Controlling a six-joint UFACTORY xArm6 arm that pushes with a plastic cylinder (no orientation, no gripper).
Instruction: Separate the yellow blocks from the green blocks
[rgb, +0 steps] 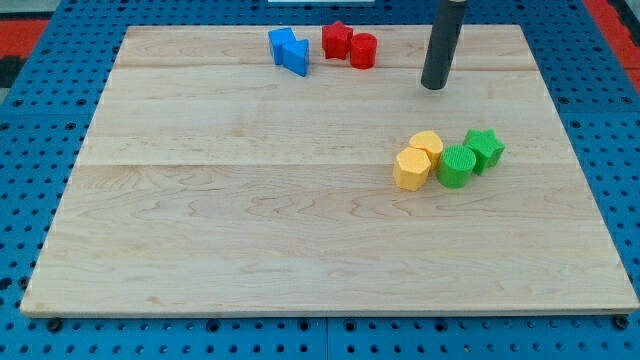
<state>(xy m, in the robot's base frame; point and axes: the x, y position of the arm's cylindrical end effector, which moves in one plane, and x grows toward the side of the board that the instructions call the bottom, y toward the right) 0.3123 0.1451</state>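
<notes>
Two yellow blocks sit together right of the board's centre: a yellow hexagon-like block (411, 169) at the lower left and a second yellow block (427, 145) just above it. A green cylinder (457, 166) touches them on their right. A green star (485, 148) sits against the cylinder's upper right. My tip (434, 86) is above this cluster, towards the view's top, clear of all four blocks.
Two blue blocks (289, 49) sit near the top edge, left of centre. A red star (337, 40) and a red cylinder (363, 50) sit just to their right. The wooden board (250, 230) lies on a blue perforated surface.
</notes>
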